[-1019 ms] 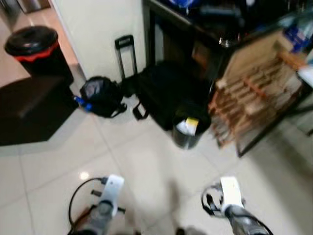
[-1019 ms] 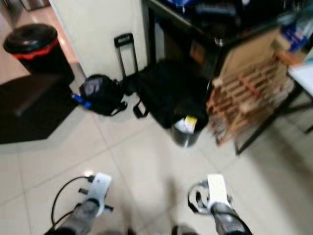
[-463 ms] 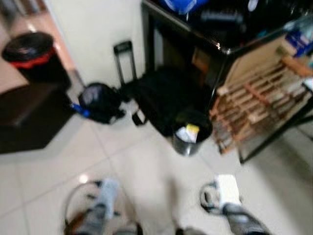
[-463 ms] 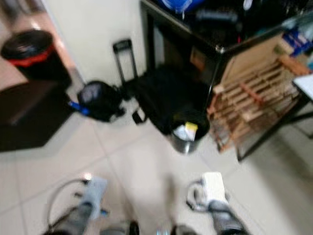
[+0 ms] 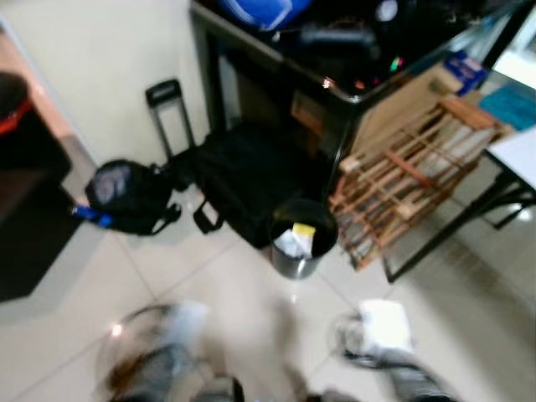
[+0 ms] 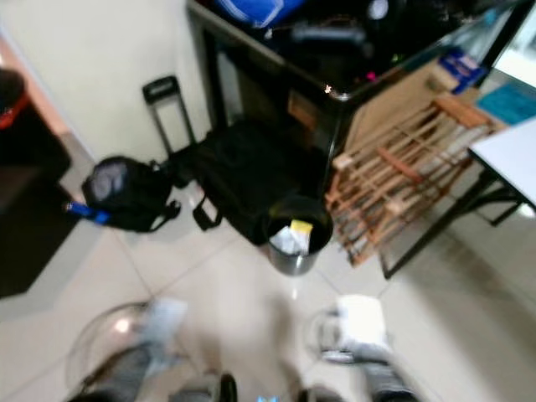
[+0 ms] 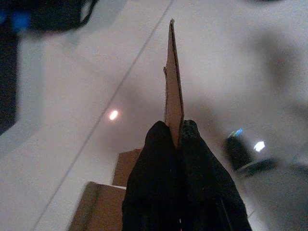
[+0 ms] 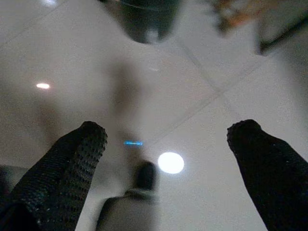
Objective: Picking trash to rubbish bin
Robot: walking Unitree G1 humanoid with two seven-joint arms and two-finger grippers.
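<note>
Left hand (image 7: 179, 132) pinches a cardboard strip (image 7: 173, 82) edge-on, fingers pressed together. Right hand (image 8: 166, 134) spread over floor; bin (image 5: 301, 243) frame centre.

You can read no text, label, brand or number here; the head views are blurred, and whatever print the blue box (image 5: 463, 67) at the desk's edge carries stays illegible.

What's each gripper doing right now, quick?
Left gripper: shut on a thin piece of cardboard, held edge-on above the floor.
Right gripper: open, holding nothing.
</note>
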